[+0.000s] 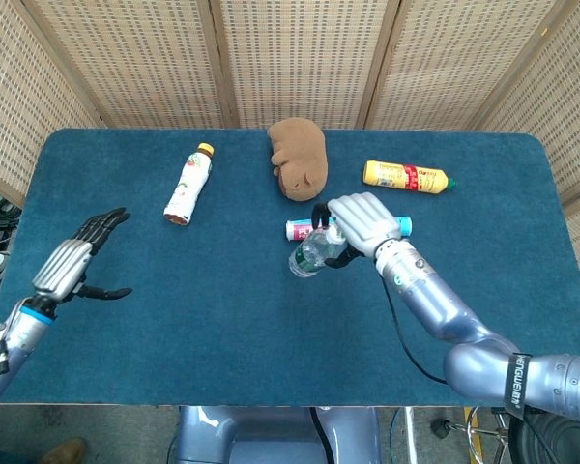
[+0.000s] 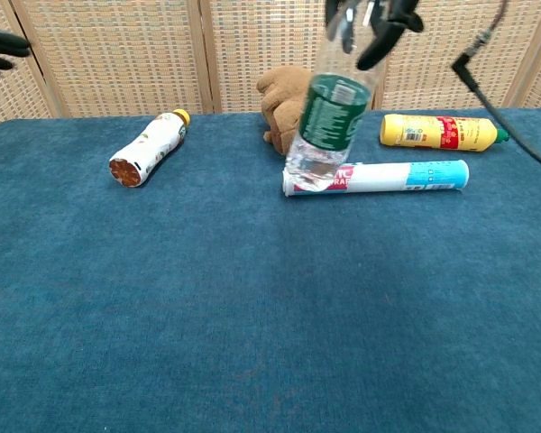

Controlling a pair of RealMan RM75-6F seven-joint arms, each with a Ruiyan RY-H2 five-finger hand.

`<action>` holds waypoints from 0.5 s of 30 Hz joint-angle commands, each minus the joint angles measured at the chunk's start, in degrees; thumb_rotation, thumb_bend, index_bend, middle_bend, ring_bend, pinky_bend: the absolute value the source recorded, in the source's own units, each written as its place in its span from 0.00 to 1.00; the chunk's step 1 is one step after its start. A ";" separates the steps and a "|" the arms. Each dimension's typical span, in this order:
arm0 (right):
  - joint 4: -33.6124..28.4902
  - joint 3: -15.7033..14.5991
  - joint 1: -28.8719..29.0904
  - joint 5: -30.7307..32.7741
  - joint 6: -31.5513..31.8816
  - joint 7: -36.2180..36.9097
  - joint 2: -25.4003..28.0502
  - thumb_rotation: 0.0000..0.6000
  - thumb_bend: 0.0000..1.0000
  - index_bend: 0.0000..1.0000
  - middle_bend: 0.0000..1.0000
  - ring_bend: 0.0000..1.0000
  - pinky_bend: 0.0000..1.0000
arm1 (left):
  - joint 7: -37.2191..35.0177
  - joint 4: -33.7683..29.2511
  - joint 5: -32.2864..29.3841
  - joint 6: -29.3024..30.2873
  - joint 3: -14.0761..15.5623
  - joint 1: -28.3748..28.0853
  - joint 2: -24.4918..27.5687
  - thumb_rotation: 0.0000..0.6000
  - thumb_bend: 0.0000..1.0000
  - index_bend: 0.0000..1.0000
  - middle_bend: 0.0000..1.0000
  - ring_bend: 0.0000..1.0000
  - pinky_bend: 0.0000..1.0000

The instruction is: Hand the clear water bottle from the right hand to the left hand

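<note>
The clear water bottle (image 1: 311,253) (image 2: 328,126), with a green label, hangs above the table near its middle, held by its neck in my right hand (image 1: 357,220) (image 2: 371,20). It tilts, base down and to the left. My left hand (image 1: 75,259) is open above the left part of the blue table (image 1: 222,319), fingers spread, well apart from the bottle. In the chest view only its dark fingertips (image 2: 2,45) show at the top left edge.
A white drink bottle (image 1: 188,184) (image 2: 147,147) lies at the back left. A brown plush toy (image 1: 299,158) (image 2: 293,110) lies at the back middle, a yellow bottle (image 1: 406,177) (image 2: 440,131) at the back right and a food wrap tube (image 2: 388,176) just right of the middle.
</note>
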 commanded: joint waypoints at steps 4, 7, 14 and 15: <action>0.90 -0.34 5.19 5.36 1.45 -2.65 -2.49 1.00 0.58 0.64 0.56 0.57 0.69 | -14.81 4.37 1.90 -6.05 -1.05 -8.77 -6.77 0.99 0.00 0.00 0.00 0.00 0.00; 1.19 -0.59 6.46 6.63 1.88 -3.17 -3.06 1.00 0.58 0.64 0.56 0.57 0.69 | -18.05 6.58 2.10 -7.09 -0.68 -10.69 -9.47 0.94 0.00 0.00 0.00 0.00 0.00; 2.24 -1.00 9.59 9.60 2.45 -4.05 -5.12 1.00 0.58 0.65 0.56 0.57 0.69 | -23.39 12.95 1.05 -6.72 -0.92 -14.49 -19.72 0.86 0.00 0.00 0.00 0.00 0.00; 2.33 -1.07 9.84 9.80 2.53 -4.11 -5.27 1.00 0.58 0.65 0.56 0.57 0.69 | -23.43 13.73 0.88 -6.33 -1.03 -14.72 -20.70 0.86 0.00 0.00 0.00 0.00 0.00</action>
